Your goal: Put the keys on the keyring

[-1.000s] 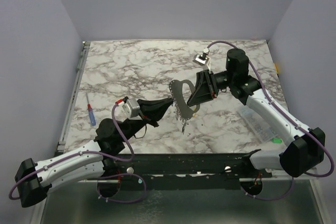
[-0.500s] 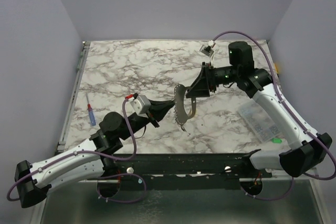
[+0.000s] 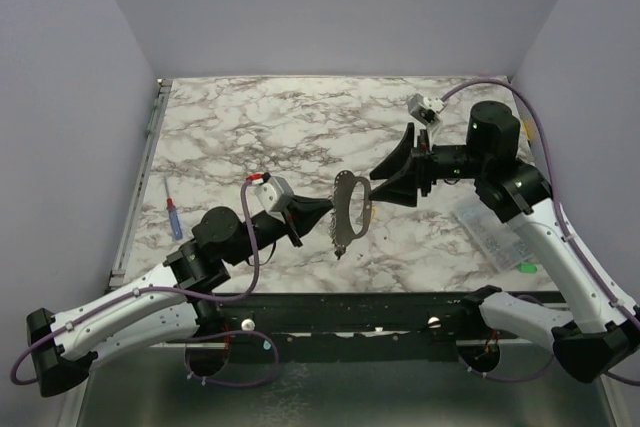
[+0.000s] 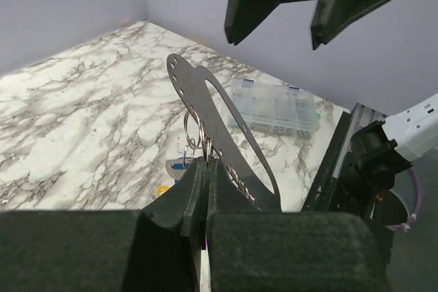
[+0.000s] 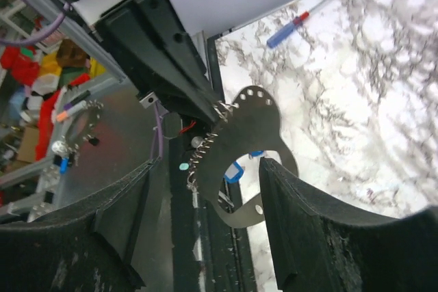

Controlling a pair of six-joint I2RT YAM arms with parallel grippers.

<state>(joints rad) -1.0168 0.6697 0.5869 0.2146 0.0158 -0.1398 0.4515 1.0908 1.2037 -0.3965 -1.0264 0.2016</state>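
My left gripper (image 3: 320, 215) is shut on a dark curved metal plate (image 3: 349, 211) with punched holes, holding it upright above the table. Wire rings (image 4: 194, 130) hang at the plate's edge just past my left fingertips (image 4: 205, 163). A blue-tagged key (image 4: 179, 165) dangles there, with a yellow spot (image 4: 163, 190) below it, half hidden by my finger. My right gripper (image 3: 382, 179) is open and empty, just right of the plate and apart from it. The right wrist view shows the plate (image 5: 248, 131) and the blue tag (image 5: 235, 171) beyond my open right gripper (image 5: 205, 169).
A thin red-and-blue stick (image 3: 174, 218) lies near the table's left edge. A clear plastic compartment box (image 3: 490, 232) sits at the right, with a small green item (image 3: 527, 268) near its front end. The table's front rail (image 3: 350, 307) runs below the plate.
My right gripper has drawn back to the right, away from the plate it was up against. My left gripper has lowered the plate slightly.
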